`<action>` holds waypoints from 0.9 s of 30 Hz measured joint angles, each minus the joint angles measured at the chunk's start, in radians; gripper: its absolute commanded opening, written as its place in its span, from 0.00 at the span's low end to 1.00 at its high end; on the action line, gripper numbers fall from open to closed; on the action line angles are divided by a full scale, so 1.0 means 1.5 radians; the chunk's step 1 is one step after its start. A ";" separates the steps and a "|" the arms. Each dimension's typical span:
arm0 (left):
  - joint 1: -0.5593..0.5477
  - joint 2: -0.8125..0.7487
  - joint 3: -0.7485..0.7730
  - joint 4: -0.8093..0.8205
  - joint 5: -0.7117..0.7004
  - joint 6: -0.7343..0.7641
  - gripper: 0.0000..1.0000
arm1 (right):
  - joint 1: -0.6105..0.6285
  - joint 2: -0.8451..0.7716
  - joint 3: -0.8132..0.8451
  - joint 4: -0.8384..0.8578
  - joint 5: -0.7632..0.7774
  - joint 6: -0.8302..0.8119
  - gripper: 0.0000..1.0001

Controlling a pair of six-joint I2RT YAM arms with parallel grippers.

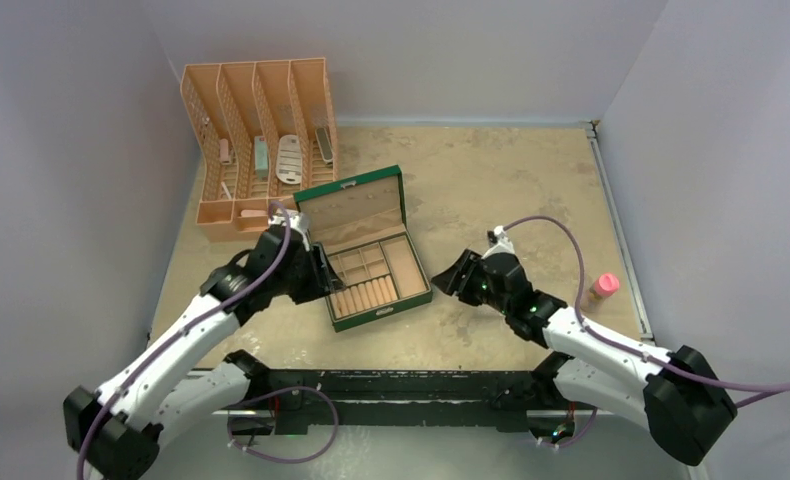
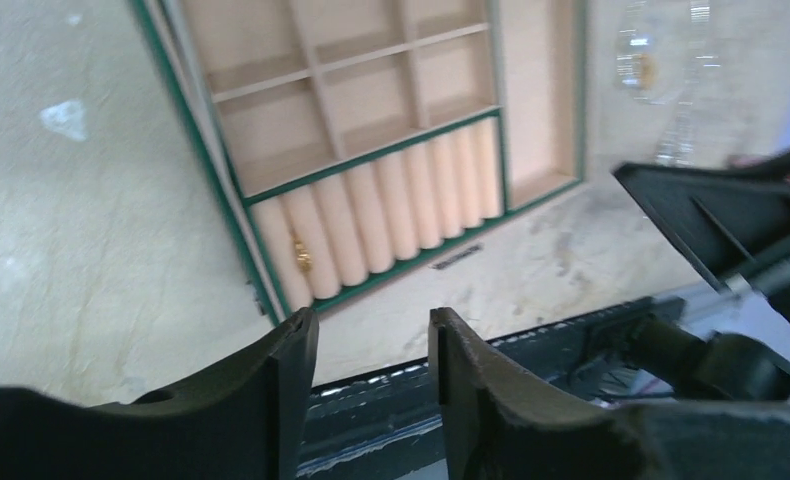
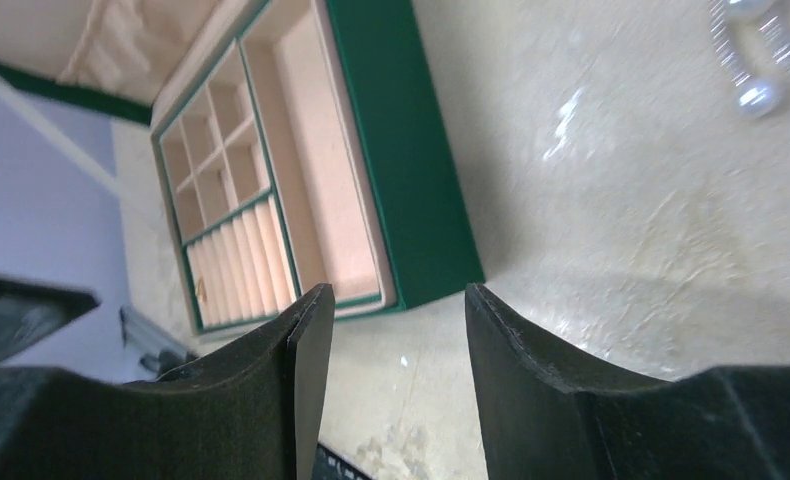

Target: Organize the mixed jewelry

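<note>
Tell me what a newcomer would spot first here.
The open green box sits mid-table, flanked by the left end effector and right end effector, both open and empty. One small gold piece is tucked in the end groove of the box's cushion rolls. A peach rack stands at the far left, and a pink-capped bottle near the right edge.

The bench has a pale beige top with a cloudy, mottled pattern, a little like stone. Plain walls of a light grey-lilac colour close it on the left, at the back and on the right. A thin metal strip runs along the right edge of the bench. A black rail lies along the near edge. The light is soft and even, and the shadows are weak.
</note>
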 measured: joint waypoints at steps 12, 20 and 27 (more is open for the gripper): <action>0.000 -0.182 -0.097 0.162 0.088 0.080 0.62 | -0.013 0.130 0.221 -0.320 0.337 0.030 0.48; 0.000 -0.184 -0.111 0.184 0.119 0.089 0.60 | -0.028 0.243 0.268 -0.421 0.433 0.067 0.39; 0.000 -0.208 -0.119 0.185 0.122 0.089 0.59 | -0.053 0.273 0.283 -0.419 0.457 0.053 0.33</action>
